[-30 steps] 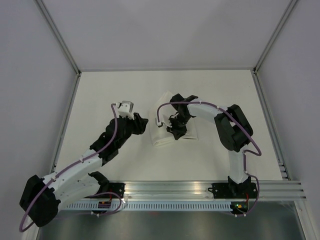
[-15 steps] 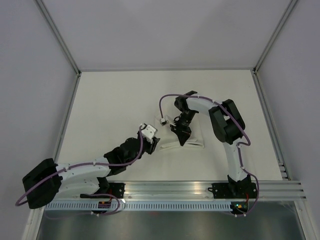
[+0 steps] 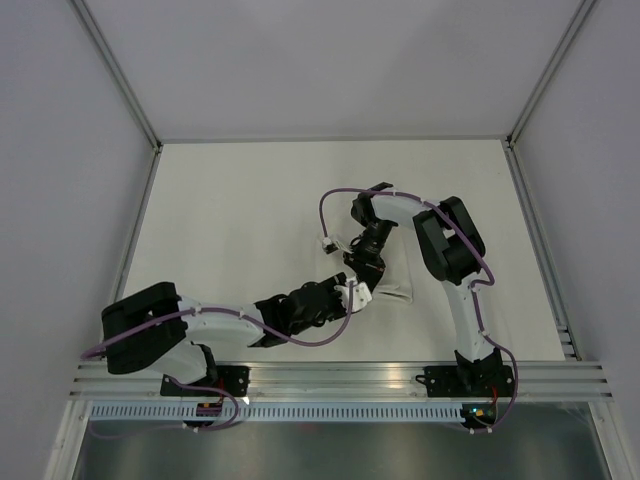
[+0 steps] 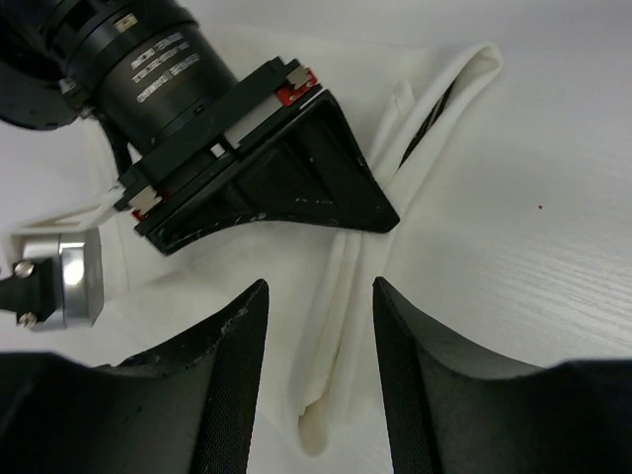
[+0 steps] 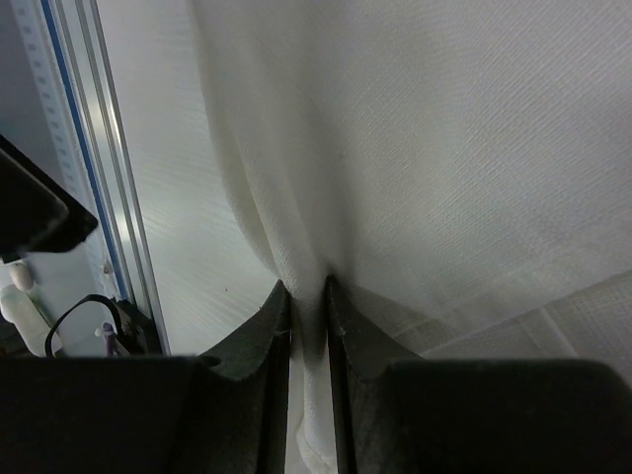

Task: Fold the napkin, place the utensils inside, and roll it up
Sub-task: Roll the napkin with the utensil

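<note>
Spanning most of the top view, the white table [image 3: 230, 220] holds everything, with a metal rail [image 3: 340, 375] along its near edge. The left arm [image 3: 200, 325] lies low and stretched to the right just beyond that rail. The right arm [image 3: 445, 245] folds back on itself and reaches down toward the table's middle. Both meet at the napkin [image 3: 395, 291], a bunched white bundle lying near the table's centre, towards the near side.

The right gripper [image 3: 362, 268] sits at the middle of the napkin's near edge. In its wrist view its fingers [image 5: 272, 326] are nearly together, pinching a raised fold of the cloth between them. The left gripper [image 3: 352, 295] is just beside it, on the near side. Its fingers [image 4: 237, 365] stand apart, one on each side of a ridge of cloth, not closed on it.

A thin dark streak [image 4: 431, 111] shows inside the fold near the napkin's rolled end — knife or shadow, I cannot tell.
</note>
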Available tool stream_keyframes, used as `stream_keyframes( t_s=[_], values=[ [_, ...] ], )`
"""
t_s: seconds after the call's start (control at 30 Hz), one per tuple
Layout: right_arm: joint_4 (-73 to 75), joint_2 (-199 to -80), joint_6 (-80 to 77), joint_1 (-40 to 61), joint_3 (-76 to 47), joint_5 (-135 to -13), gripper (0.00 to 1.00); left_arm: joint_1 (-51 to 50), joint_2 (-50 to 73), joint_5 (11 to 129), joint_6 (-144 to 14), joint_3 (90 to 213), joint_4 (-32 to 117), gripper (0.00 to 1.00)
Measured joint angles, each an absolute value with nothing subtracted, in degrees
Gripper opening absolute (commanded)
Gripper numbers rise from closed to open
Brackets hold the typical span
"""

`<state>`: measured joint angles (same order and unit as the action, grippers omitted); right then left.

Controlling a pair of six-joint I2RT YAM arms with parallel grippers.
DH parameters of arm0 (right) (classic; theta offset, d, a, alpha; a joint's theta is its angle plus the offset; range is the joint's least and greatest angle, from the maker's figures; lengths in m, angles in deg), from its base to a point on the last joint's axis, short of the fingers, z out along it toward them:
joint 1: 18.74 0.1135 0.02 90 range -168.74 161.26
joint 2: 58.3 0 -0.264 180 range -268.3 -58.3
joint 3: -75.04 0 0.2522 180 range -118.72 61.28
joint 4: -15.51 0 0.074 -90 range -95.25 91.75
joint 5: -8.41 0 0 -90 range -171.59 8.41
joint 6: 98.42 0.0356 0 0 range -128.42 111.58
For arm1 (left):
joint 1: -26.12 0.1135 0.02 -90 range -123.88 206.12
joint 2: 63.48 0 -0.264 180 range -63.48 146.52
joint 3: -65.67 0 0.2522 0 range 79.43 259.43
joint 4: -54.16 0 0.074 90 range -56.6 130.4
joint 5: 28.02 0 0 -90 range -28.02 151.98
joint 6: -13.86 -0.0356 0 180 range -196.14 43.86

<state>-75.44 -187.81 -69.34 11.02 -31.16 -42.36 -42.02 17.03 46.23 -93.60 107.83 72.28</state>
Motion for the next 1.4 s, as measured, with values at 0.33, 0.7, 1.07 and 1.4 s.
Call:
stream_keyframes(
  t_s=[0.33,0.7,1.07,1.4],
  values=[
    [-76.4,-188.6,-68.4,10.8,-31.8,-42.3,0.18,-42.4,26.9,52.1,-99.7,114.8,71.7,0.56],
    [-77.5,-189.5,-68.2,10.7,-32.8,-42.3,0.18,-41.7,34.8,51.8,-103.8,115.5,72.6,0.61],
    [-79.1,-190.7,-68.1,10.6,-33.8,-42.2,0.18,-41.4,36.7,50.5,-107.3,116.7,74.6,0.61],
    [-81.0,-191.7,-68.1,10.0,-33.9,-42.7,0.18,-40.7,38.6,51.1,-107.5,120.5,70.3,0.57]
  ],
)
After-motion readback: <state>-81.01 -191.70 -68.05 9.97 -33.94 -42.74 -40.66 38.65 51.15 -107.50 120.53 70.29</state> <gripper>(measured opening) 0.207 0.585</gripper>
